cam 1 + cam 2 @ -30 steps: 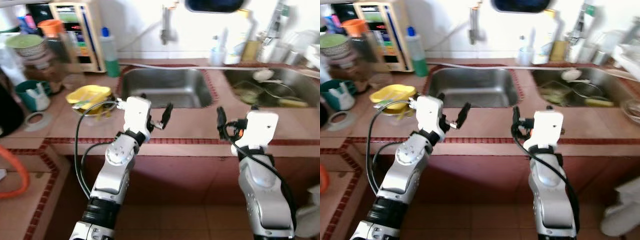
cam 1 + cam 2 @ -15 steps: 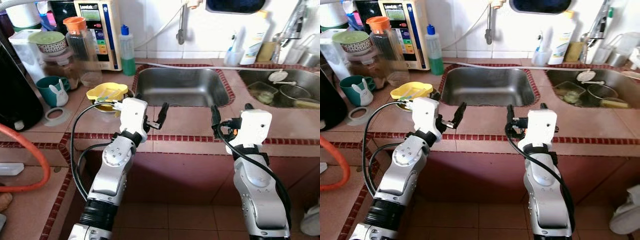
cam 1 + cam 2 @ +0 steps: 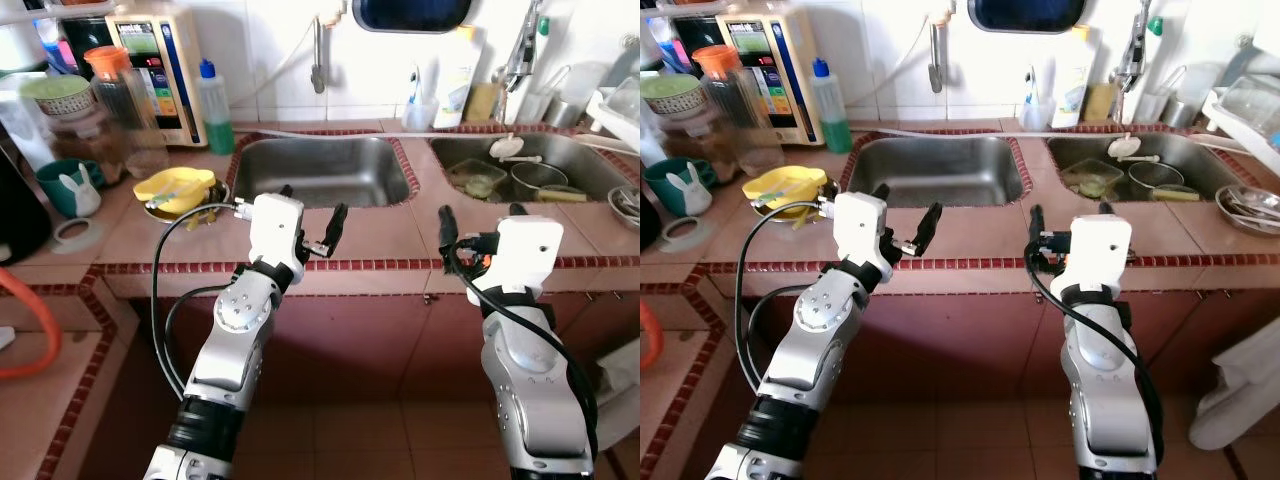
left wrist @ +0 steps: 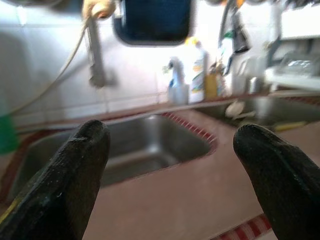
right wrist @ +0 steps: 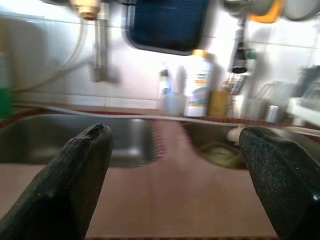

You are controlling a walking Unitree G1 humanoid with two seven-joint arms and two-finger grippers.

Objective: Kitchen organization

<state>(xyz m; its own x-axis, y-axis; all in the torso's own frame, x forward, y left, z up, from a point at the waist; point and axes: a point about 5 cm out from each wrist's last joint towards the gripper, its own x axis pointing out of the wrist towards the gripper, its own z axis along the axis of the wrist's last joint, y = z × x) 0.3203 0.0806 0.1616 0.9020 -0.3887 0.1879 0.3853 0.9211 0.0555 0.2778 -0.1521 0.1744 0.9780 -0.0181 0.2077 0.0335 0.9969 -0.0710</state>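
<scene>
**A:** Tiled kitchen counter (image 3: 330, 262), pinkish-brown with a red mosaic edge strip, running across the middle of the head views; white tiled wall behind; reddish tile floor along the bottom. Two steel sinks set in: left sink (image 3: 318, 170) empty, right sink (image 3: 510, 165) upper right, holding a white ladle (image 3: 505, 147), a pot (image 3: 532, 178) and a small tub (image 3: 476, 181).

**B:** Upper left pretty crowded: yellow plate (image 3: 178, 188) with utensils on it, green-bottomed bottle with a blue cap (image 3: 212, 108), water purifier (image 3: 152, 62), jar with an orange lid (image 3: 112, 90), teal mug (image 3: 62, 186) with a bunny on it. Detergent bottle (image 3: 455, 62) upper middle by the wall, between the sinks.

**A:** Left gripper (image 3: 308, 207) hovering over the counter's front edge just in front of the left sink; fingers spread wide, nothing between them. Right gripper (image 3: 478, 215) same deal, level with the strip between the sinks; spread apart, empty.

**B:** Right eye view catching more on the far right: a metal bowl of cutlery (image 3: 1250, 207) on the counter. Left wrist view looking past two black fingertips (image 4: 75, 175) at the left sink, blurry. Right wrist view straight at the strip between both sinks, white bottle (image 5: 198, 82) dead centre.
</scene>
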